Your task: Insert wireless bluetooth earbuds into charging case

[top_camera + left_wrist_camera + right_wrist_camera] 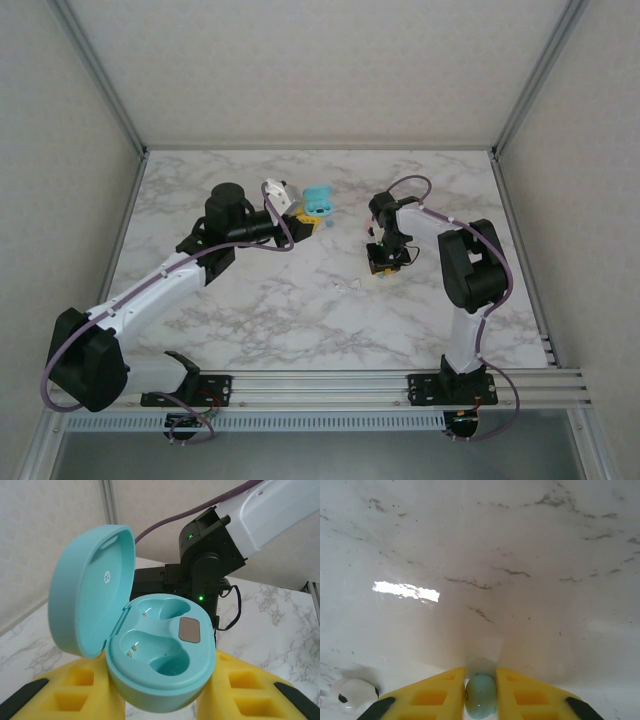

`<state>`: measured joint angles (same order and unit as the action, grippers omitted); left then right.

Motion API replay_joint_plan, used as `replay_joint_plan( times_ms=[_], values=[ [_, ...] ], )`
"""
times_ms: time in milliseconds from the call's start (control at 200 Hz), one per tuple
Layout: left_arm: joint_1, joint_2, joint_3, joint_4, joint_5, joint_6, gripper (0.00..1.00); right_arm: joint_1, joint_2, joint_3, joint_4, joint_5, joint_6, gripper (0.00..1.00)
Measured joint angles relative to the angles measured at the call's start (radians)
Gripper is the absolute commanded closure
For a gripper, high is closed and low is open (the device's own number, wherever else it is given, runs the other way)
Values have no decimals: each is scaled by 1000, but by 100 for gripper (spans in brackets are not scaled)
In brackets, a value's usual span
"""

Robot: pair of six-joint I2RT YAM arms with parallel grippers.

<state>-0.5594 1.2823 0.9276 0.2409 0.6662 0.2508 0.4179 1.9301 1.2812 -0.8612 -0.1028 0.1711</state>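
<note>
Pinching a teal earbud [481, 698], its long axis along my fingers [432, 696], my right gripper [481, 674] sits low over the table [520, 555], with a white earbud [355, 692] lying left. My left gripper [160, 662] clamps the teal case [150, 680], lid [90, 590] swung open; the top view leaves the held bud too small to tell.

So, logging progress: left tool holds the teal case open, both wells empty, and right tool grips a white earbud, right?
Not quite: the right wrist view shows the earbud in the right tool is teal, not white. The left tool does hold the open, empty teal case.
</note>
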Motion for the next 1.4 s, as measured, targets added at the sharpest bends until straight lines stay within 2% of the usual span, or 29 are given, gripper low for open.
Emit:
replay_joint_plan(
  times_ms=[260, 425, 561, 701, 856, 966, 1171, 1401],
  values=[
    [0, 0, 0, -8, -16, 4, 77, 0, -19, 0, 0, -4, 17, 85],
    [0, 0, 0, -8, -22, 7, 77, -3, -131, 0, 13, -73, 44, 85],
    [0, 1, 0, -8, -24, 8, 77, -32, -268, 0, 55, -232, 82, 85],
    [5, 2, 0, -8, -26, 11, 77, -108, -371, -6, 154, -507, 151, 85],
    [19, 2, 0, -10, -26, 18, 77, -155, -380, -11, 268, -828, 225, 85],
    [34, 2, 0, -14, -26, 29, 77, -153, -354, -11, 312, -995, 261, 85],
    [44, 2, 0, -31, -23, 45, 77, -154, -331, -11, 393, -1131, 339, 85],
    [45, 8, 0, -43, -21, 60, 77, -154, -331, -11, 429, -1167, 377, 85]
  ],
)
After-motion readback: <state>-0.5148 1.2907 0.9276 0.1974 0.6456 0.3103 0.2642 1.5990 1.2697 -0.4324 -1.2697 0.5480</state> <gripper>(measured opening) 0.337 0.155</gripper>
